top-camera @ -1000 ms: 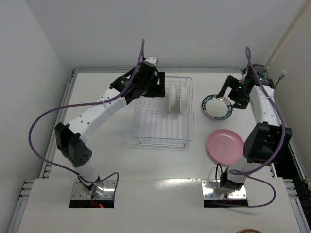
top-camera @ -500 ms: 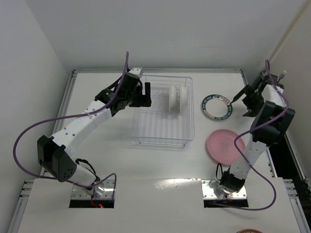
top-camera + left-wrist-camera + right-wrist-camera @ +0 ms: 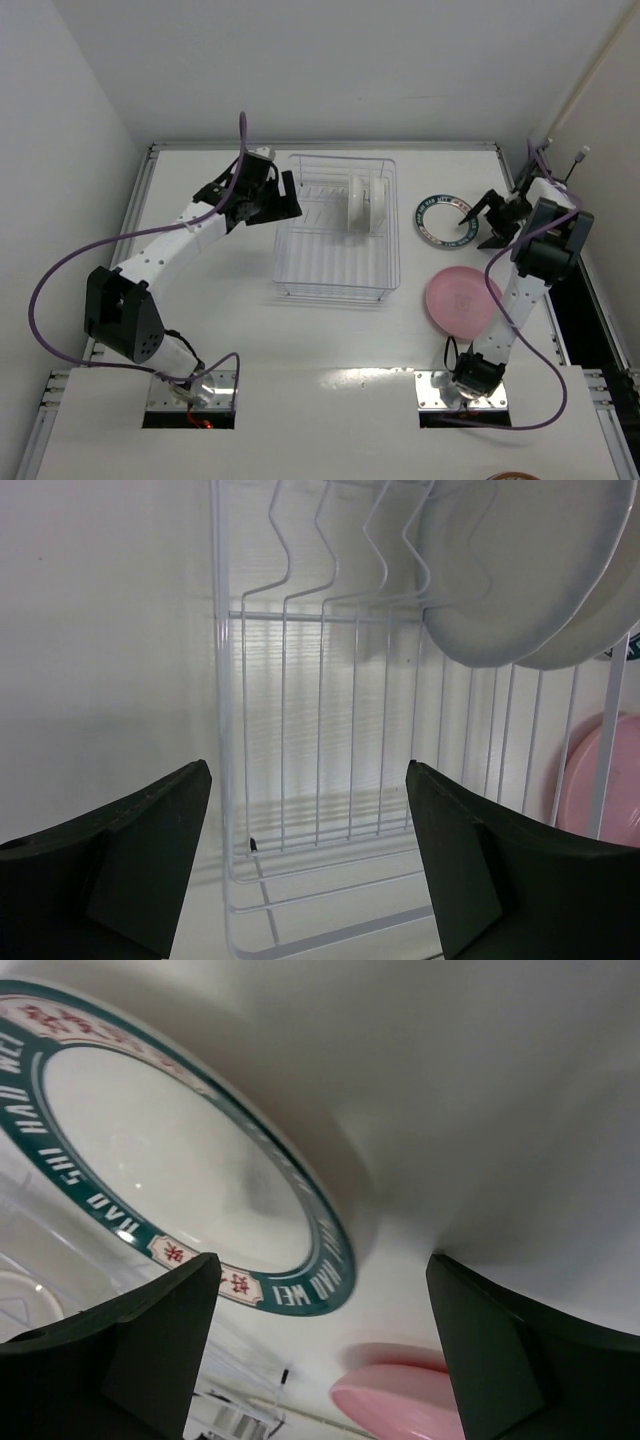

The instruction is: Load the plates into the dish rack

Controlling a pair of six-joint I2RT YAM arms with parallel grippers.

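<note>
White table [image 3: 230, 300], seen from above, carried three items. The wire dish rack [image 3: 330, 291] stood just right of the left gripper [image 3: 283, 197]. The teal-rimmed plate [image 3: 445, 221] lay flat at the right gripper [image 3: 481, 223]. The pink plate [image 3: 463, 301] lay flat nearer the bases than that gripper.

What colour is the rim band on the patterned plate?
Dark teal band with white lettering; clearest in right wrist view.

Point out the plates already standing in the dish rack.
The two pale plates, upright in the dish rack; the teal-rimmed plate and pink plate lie flat on the table.
</note>
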